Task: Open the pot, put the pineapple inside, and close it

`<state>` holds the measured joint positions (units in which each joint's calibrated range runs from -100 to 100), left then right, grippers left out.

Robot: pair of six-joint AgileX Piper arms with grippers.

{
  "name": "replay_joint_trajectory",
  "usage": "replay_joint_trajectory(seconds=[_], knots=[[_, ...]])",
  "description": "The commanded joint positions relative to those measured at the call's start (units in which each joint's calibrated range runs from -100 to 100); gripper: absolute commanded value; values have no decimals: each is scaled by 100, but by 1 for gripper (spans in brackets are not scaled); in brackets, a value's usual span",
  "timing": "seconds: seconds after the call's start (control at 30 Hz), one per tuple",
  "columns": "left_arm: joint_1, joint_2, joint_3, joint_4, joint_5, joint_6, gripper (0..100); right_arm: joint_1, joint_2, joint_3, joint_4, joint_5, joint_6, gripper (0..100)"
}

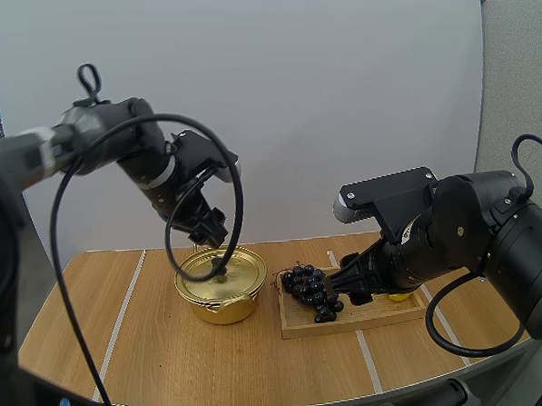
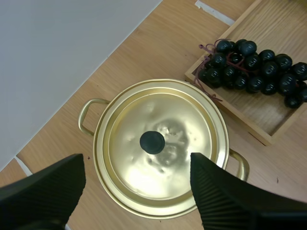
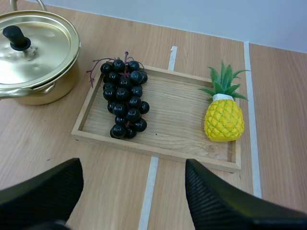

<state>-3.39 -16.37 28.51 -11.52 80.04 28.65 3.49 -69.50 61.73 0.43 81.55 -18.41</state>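
A gold pot [image 1: 223, 296] stands on the table with its lid [image 2: 158, 143] on and a black knob [image 2: 152, 142] at the centre. My left gripper [image 1: 216, 239] hangs open just above the knob, its fingers [image 2: 48, 187] apart on either side of the lid. A yellow pineapple [image 3: 224, 118] with green leaves lies on its side at one end of the wooden tray [image 3: 163, 141]. My right gripper [image 3: 134, 201] is open over the table just short of the tray, holding nothing. In the high view the right arm hides most of the pineapple [image 1: 400, 296].
A bunch of dark grapes [image 3: 124, 98] lies in the tray end nearest the pot [image 3: 43, 72]. The tray [image 1: 377, 317] sits right of the pot, close to it. Bare wooden table lies in front of the pot and at the left.
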Motion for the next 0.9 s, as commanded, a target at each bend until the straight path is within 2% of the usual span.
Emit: replay_joint_trajectory(seconds=[0.0,0.23,0.5,0.87], knots=[[-22,569,-428,71,438,66,100,-16,-7,-52,-43,-101,14,100],[-22,1428,-934,71,754,74,100,-16,-7,-52,-43,-101,14,100],[-102,1907,-961,94,561,74,100,-16,-7,-52,-43,-101,14,100],[-101,2380,-965,106,345,74,100,-16,-7,-52,-43,-101,14,100]])
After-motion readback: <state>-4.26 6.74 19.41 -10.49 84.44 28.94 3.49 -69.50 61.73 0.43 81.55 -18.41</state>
